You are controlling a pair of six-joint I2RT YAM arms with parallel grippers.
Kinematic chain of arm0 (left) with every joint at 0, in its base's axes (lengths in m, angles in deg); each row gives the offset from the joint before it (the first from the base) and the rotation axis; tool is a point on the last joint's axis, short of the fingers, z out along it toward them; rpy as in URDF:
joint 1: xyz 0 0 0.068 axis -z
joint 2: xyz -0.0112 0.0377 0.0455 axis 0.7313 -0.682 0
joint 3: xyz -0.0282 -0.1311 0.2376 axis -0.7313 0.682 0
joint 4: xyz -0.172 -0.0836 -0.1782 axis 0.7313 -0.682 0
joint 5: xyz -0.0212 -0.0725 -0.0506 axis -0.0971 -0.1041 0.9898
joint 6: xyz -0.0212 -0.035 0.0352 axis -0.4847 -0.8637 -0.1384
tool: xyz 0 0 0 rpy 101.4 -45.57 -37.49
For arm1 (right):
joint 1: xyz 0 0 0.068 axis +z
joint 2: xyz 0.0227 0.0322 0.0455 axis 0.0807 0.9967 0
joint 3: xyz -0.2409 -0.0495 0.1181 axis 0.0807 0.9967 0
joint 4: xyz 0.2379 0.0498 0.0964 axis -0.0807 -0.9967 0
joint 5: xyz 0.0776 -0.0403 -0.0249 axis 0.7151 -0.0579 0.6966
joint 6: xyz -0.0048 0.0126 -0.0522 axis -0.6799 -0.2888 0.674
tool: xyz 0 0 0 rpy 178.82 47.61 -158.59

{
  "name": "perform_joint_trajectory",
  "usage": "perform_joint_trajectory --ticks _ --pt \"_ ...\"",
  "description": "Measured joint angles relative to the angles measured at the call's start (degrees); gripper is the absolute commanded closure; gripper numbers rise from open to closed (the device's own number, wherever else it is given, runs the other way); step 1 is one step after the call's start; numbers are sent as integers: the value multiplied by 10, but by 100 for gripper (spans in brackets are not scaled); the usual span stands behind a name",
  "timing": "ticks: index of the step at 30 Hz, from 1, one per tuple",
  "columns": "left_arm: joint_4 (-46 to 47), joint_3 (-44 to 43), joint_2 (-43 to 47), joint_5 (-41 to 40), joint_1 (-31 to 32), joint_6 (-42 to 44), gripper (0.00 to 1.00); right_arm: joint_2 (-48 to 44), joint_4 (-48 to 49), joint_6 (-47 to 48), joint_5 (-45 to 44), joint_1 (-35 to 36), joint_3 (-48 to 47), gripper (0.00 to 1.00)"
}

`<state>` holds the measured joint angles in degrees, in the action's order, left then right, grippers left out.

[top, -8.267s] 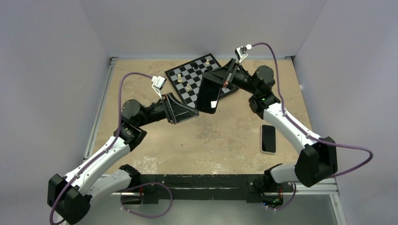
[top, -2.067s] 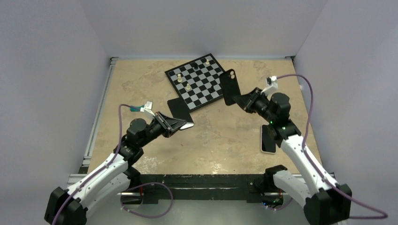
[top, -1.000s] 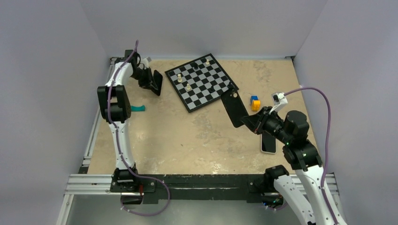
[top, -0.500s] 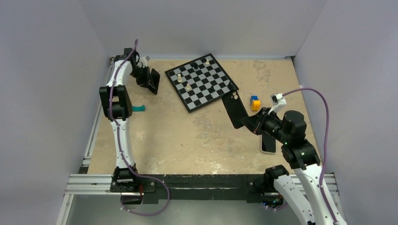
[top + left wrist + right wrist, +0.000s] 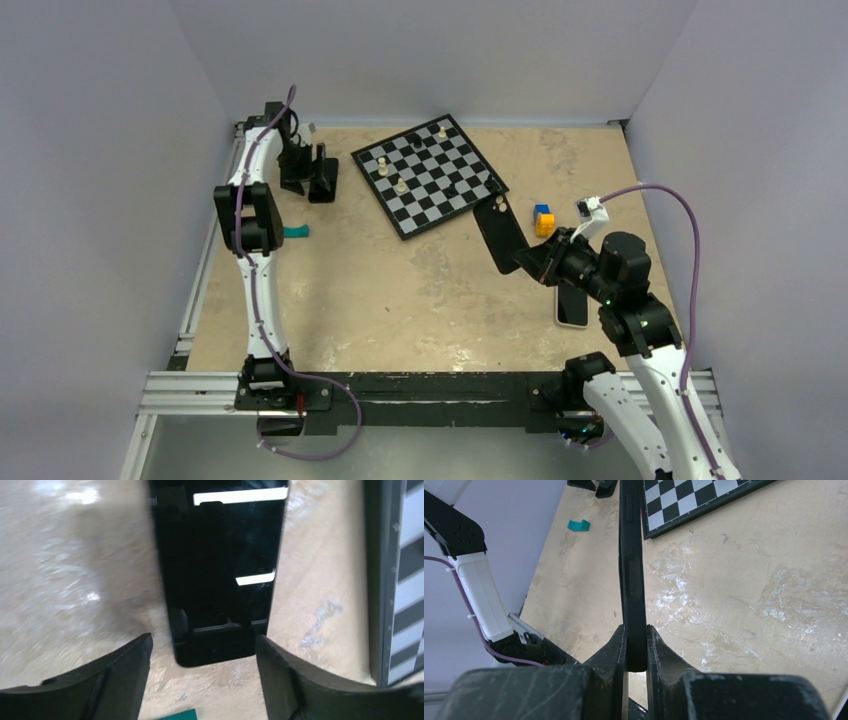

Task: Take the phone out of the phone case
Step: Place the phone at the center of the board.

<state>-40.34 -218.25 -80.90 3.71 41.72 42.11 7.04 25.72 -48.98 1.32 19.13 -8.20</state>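
The sandy table (image 5: 400, 300) fills the middle of the top view. The chess board (image 5: 430, 170) lies at the upper middle. We think it is only lying there and has no part in this job.

The right gripper (image 5: 532, 262) is at the middle right of the top view. It is squeezed tight on one short end of the phone case (image 5: 497, 230). The case leans up toward the corner of the chess board. In the right wrist view we see it as a thin black strip up the middle, pinched at its near end. We guess that holding it by the end leaves the rest of the case free.

The left gripper (image 5: 308, 176) is at the upper left of the top view. Its fingers stand wide apart and hold nothing. The phone (image 5: 220, 580) lies flat on the table between them, screen up, in the upper middle of the left wrist view. It is well apart from the case, so we think the job is nearly done.

A second phone (image 5: 572, 297) with a pale rim lies at the lower right, just beside the right arm. A small blue and yellow block (image 5: 541, 218) sits near the case. A teal block (image 5: 292, 232) sits below the left gripper.
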Motion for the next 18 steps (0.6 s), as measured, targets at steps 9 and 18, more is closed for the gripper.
perform_joint_trajectory --ticks 9,18 --pt "-6 9 52 -125 2 -2 0 10 -5 0 -12 0 -10 100" --pt "164 280 500 -43 82 -93 0 51 70 -72 7 0 90 100"
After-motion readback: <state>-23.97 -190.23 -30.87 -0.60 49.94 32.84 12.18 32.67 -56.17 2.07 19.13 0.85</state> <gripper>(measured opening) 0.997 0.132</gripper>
